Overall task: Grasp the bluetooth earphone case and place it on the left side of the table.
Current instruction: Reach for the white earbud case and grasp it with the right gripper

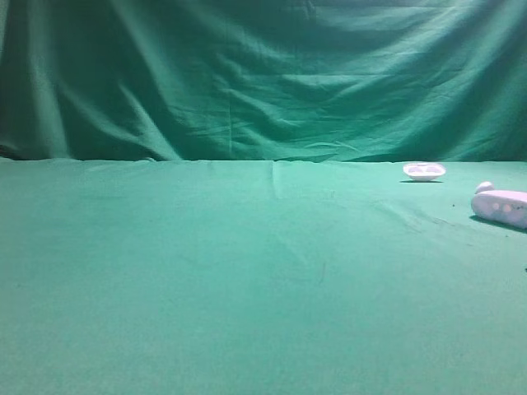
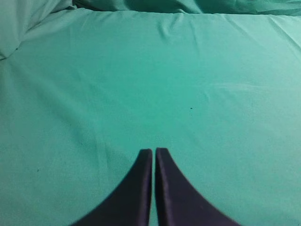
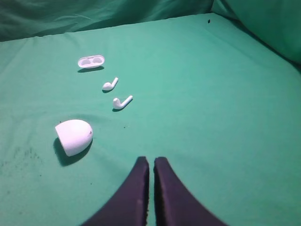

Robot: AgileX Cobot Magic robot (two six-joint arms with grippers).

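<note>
Green-cloth counter (image 1: 206, 280) fills the view; the bluetooth earphone case (image 3: 74, 136) lies on its right side, just ahead-left of my right pincer (image 3: 151, 162), untouched. Beyond it: white dish-like piece (image 3: 91, 61), two earbuds (image 3: 122, 102). Both my pincers closed and empty, left pincer (image 2: 154, 151) over bare cloth.

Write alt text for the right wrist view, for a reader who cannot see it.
A white bluetooth earphone case lies on the green table, ahead and to the left of the shut dark right gripper at bottom centre. Beyond the case lie two loose white earbuds and, farthest, a shallow white dish-like piece.
</note>
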